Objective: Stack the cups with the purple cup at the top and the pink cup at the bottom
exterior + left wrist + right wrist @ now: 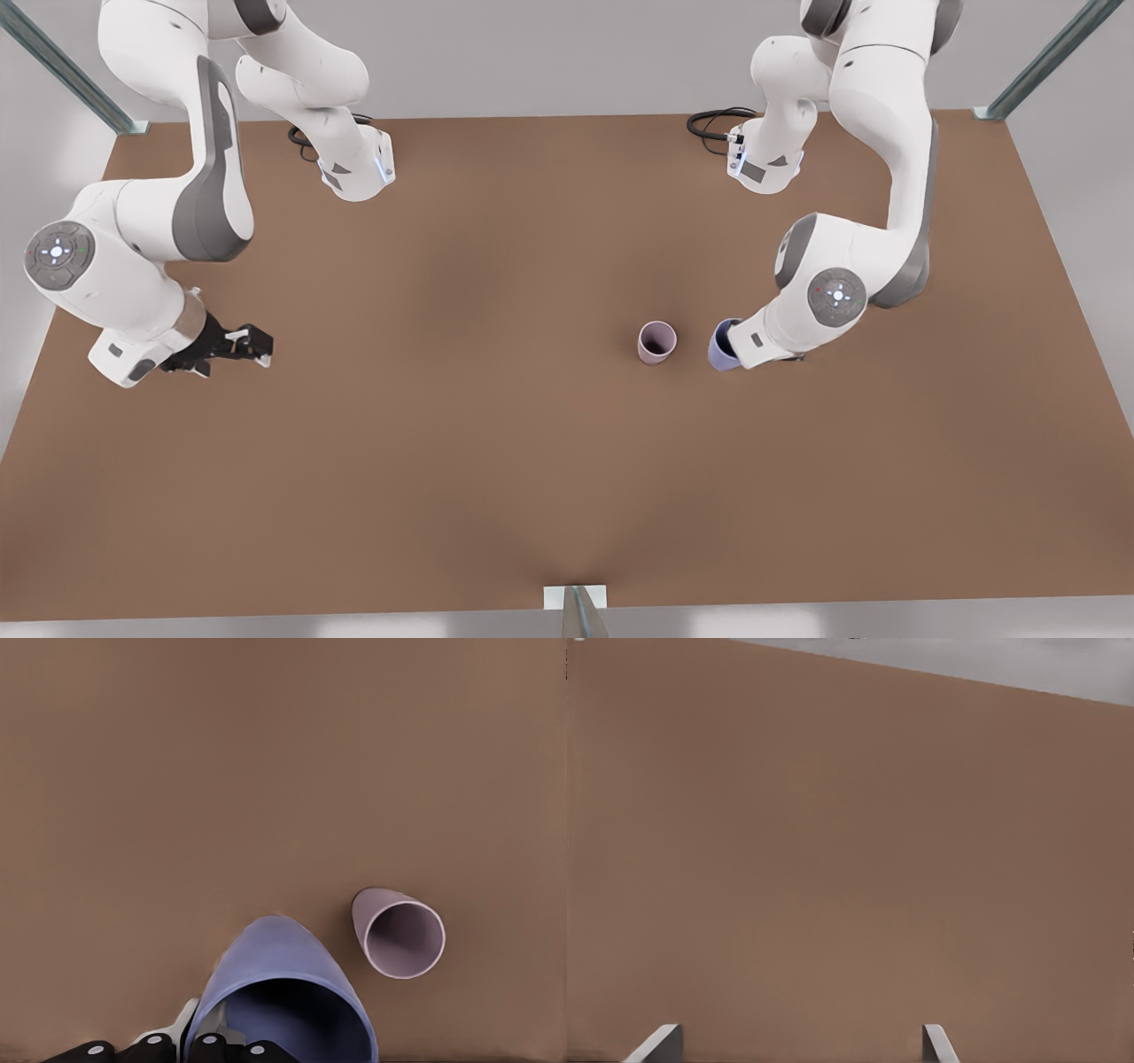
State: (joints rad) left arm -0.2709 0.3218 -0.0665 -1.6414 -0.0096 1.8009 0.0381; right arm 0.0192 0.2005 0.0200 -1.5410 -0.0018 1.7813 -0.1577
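Observation:
The pink cup (657, 342) stands upright on the brown table, mouth up; it appears again in the left wrist view (400, 934). Just to its right in the front view is the purple cup (724, 345), tilted, with my left gripper (737, 351) shut on its rim. In the left wrist view the purple cup (282, 992) sits close up, its wall pinched between the fingers (182, 1028). A small gap separates the two cups. My right gripper (252, 344) waits far off at the front view's left, open, its fingertips (660, 1041) wide apart over bare table.
The brown table (461, 425) stretches wide around the cups. Both arm bases (359, 168) stand at the far edge with black cables (713, 122). Metal frame posts rise at the corners, and a bracket (576, 602) sits at the near edge.

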